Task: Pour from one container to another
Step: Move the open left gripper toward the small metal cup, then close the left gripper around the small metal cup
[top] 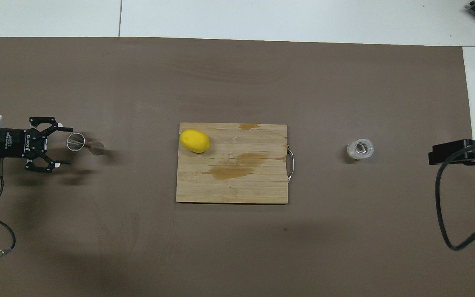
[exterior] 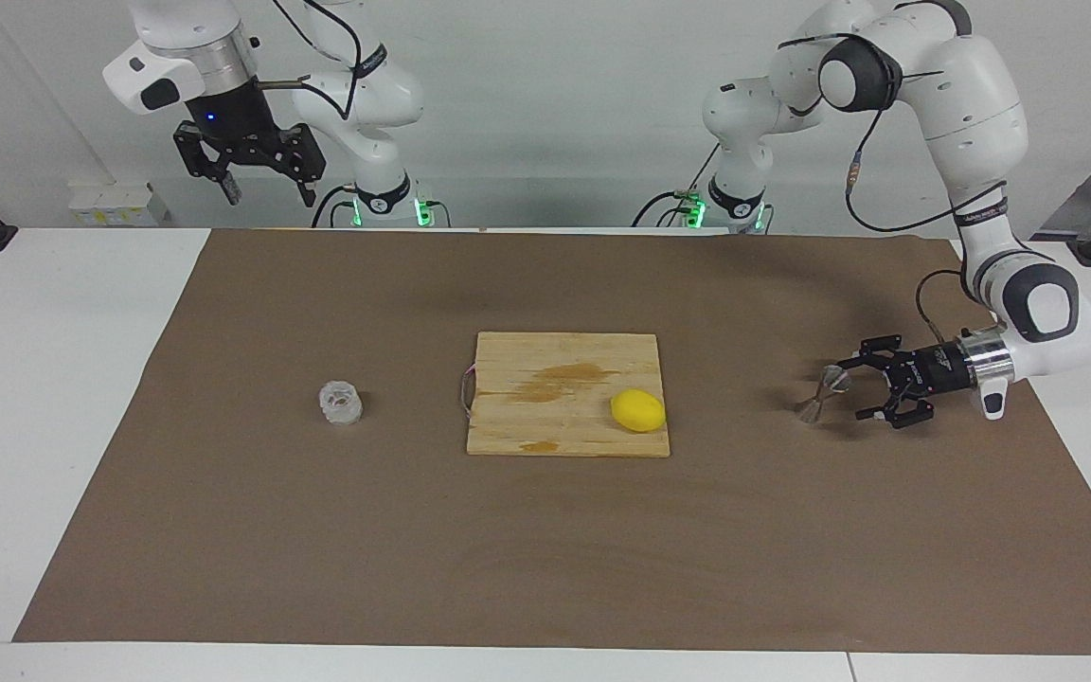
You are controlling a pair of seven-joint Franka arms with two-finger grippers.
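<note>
The left gripper point(exterior: 853, 389) sits low over the brown mat point(exterior: 545, 549) at the left arm's end of the table, lying roughly horizontal with its fingers spread wide and holding nothing. The jigger point(exterior: 821, 391) stands just in front of those open fingertips, toward the cutting board point(exterior: 555, 417); in the overhead view its upper rim lies just beside the tip of the finger farther from the robots, and I cannot tell whether they touch. Its long axis is upright, so the sideways-reaching gripper meets it across the narrow waist, and a short advance along the table toward the board would likely bring the jigger between the fingers. The glass cup point(exterior: 341, 403) stands upright on the mat at the right arm's end, well apart from the jigger, with the board and a lemon point(exterior: 638, 410) between them. The right gripper point(exterior: 257, 161), also open and empty, waits high near its base, so the left arm is clearly the nearer one to the jigger.
</note>
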